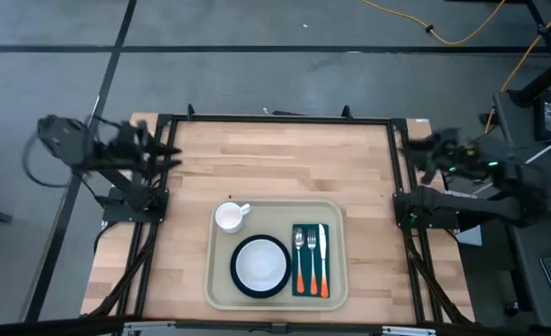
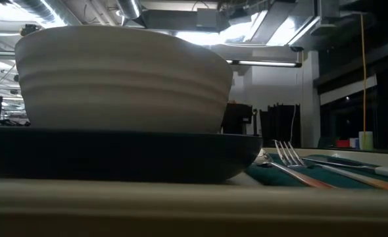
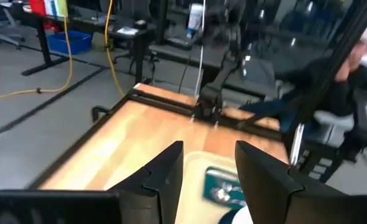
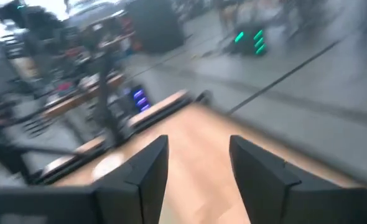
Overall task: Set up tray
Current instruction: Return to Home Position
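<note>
The beige tray (image 1: 221, 280) lies on the near middle of the wooden table. In it stand a white mug (image 1: 229, 217), a white bowl (image 1: 261, 264) on a dark plate (image 2: 115, 155), and a dark green napkin (image 1: 311, 263) bearing a fork (image 2: 292, 158), a spoon and a knife with orange handles. My left gripper (image 1: 168, 154) hangs open at the table's left edge, far from the tray; its own view (image 3: 209, 171) shows the gap. My right gripper (image 1: 408, 149) is open at the right edge, its fingers (image 4: 199, 165) apart over bare wood.
Bare wood lies between the tray and the far edge (image 1: 275, 149). A black frame rims the table (image 1: 275, 119). Cables run on the floor beyond (image 1: 462, 37). In the left wrist view a person (image 3: 351, 81) sits past the table's right side.
</note>
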You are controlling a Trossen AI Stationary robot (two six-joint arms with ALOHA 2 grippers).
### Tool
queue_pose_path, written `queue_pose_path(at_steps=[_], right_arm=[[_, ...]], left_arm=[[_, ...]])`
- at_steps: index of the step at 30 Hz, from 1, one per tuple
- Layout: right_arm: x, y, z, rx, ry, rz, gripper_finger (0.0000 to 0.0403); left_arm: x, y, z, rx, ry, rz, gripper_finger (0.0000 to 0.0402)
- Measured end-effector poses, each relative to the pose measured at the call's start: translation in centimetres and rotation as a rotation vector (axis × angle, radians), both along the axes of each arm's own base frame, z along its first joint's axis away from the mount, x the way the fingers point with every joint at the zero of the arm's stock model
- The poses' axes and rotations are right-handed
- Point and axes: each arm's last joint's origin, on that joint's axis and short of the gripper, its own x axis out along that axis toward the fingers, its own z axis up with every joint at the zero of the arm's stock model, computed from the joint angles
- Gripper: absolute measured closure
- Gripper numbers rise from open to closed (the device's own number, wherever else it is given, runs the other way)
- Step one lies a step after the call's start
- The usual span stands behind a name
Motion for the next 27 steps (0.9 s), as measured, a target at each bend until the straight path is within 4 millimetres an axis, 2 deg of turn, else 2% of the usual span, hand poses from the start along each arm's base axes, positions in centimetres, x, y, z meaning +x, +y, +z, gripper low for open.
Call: queue_pose_path(at_steps=[4, 6, 9, 14, 18, 21, 25, 27], right_arm=[[2.5, 0.1, -4.7, 0.099, 0.0, 0.183, 0.023], [3.5, 0.1, -6.0, 0.101, -0.021, 0.259, 0.0232], [4.3, 0.0, -6.7, 0.092, -0.04, 0.302, 0.0232], [3.8, 0.0, -5.5, 0.037, -0.079, 0.266, 0.0232], [2.9, 0.0, -4.2, -0.042, -0.086, 0.197, 0.0232], [2.4, -0.1, -3.7, -0.063, -0.067, 0.136, 0.0232], [2.2, -0.2, -4.1, -0.048, -0.023, 0.102, 0.0232], [2.2, -0.2, -4.4, -0.025, 0.004, 0.09, 0.0232]], left_arm=[[1.6, -1.1, -5.5, -0.06, -0.14, 0.004, 0.0261], [2.2, -1.6, -8.3, -0.085, -0.224, -0.037, 0.0261], [1.8, -1.5, -11.9, -0.165, -0.365, -0.13, 0.0261], [0.8, -0.3, -16.5, -0.237, -0.551, -0.201, 0.0261], [-0.6, 1.2, -18.0, -0.197, -0.62, -0.18, 0.0261], [-1.4, 1.7, -18.3, -0.173, -0.6, -0.213, 0.0261], [-1.4, 1.9, -18.4, -0.191, -0.465, -0.279, 0.0261], [-1.1, 2.0, -19.9, -0.211, -0.358, -0.265, 0.0261]])
